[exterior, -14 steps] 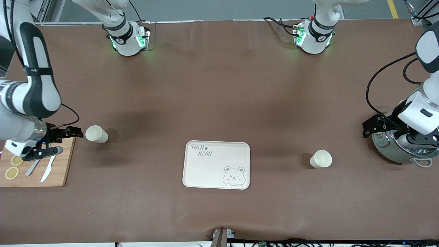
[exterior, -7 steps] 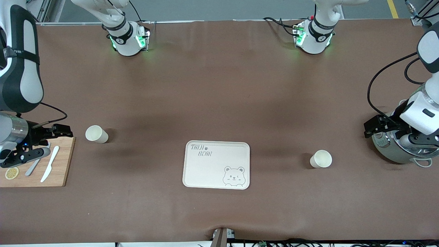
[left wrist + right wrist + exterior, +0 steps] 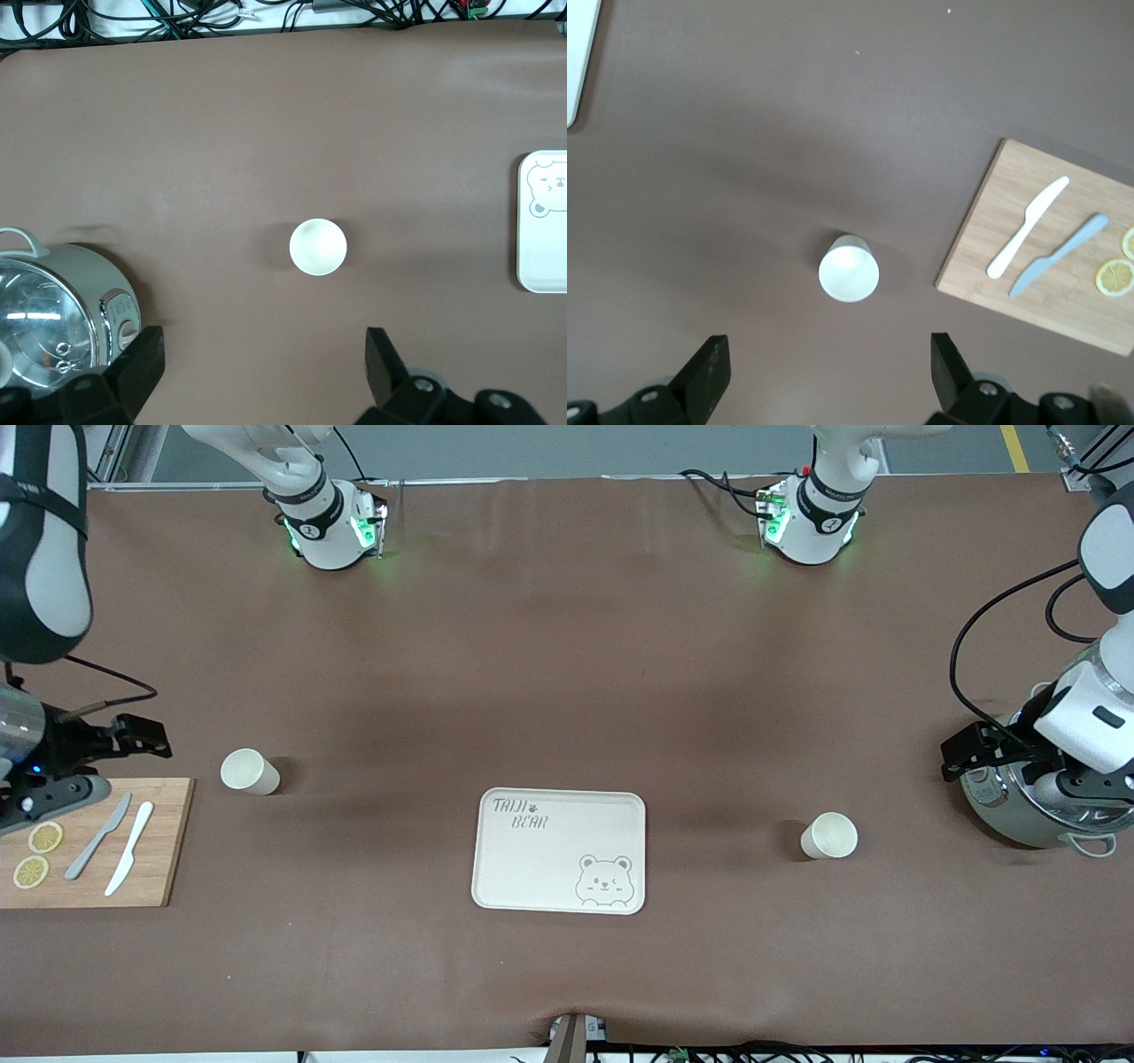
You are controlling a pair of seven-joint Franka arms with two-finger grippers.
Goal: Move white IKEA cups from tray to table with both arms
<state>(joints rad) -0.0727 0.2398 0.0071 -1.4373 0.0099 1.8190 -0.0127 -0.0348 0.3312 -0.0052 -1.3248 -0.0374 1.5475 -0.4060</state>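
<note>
My left gripper [image 3: 961,751] and right gripper [image 3: 97,757], both wide and empty, hang far out from the tray [image 3: 560,851]. Both cups [image 3: 829,835] [image 3: 249,771] stand on the table [image 3: 567,646] (tray bare), so I judge only parking remains.

The tray [image 3: 559,851] lies mid-table; one cup [image 3: 249,771] stands toward the right arm's end, another cup [image 3: 829,836] toward the left arm's.

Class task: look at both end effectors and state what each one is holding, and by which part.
Nothing is held. The left end effector and right end effector are both open and empty; both cups stand on the table.
</note>
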